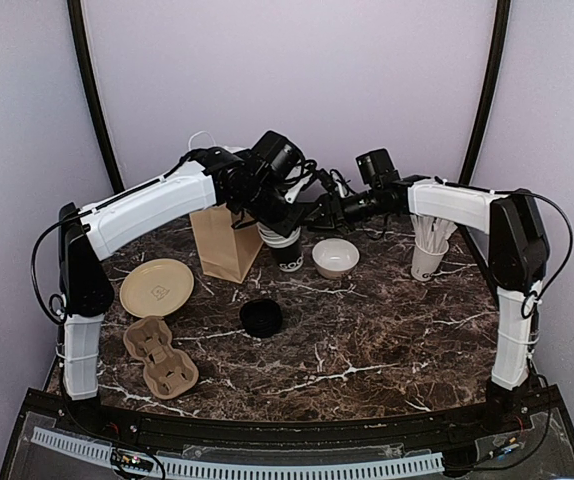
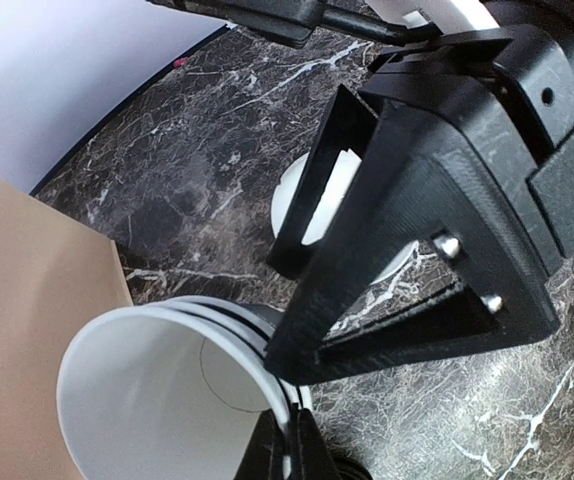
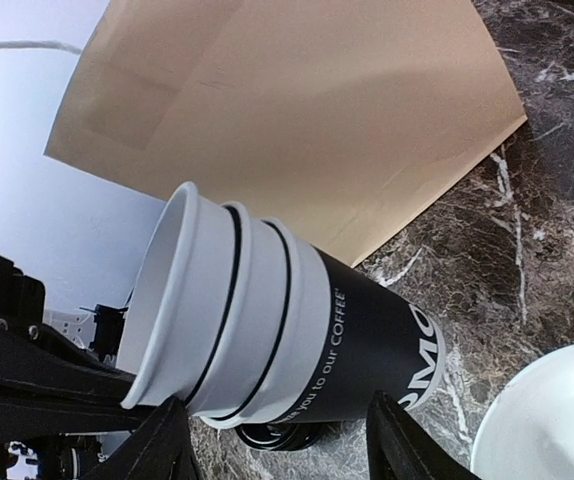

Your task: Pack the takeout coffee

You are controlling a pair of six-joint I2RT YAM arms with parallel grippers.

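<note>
A nested stack of takeout coffee cups (image 1: 286,246) stands at the back middle of the table, its outer cup black with white lettering (image 3: 367,340). My left gripper (image 2: 289,450) reaches over the stack from the left and is shut on the white rim of the top cup (image 2: 147,400). Coming in from the right, my right gripper (image 3: 282,450) is open, one finger on either side of the stack; marble shows between the cup and one finger. A black lid (image 1: 261,317) lies on the table nearer the front.
A brown paper bag (image 1: 223,242) stands just left of the stack. A low white bowl (image 1: 335,257) sits to its right, a white cup of wrapped straws (image 1: 428,255) further right. A tan plate (image 1: 156,287) and a cardboard cup carrier (image 1: 162,355) lie front left.
</note>
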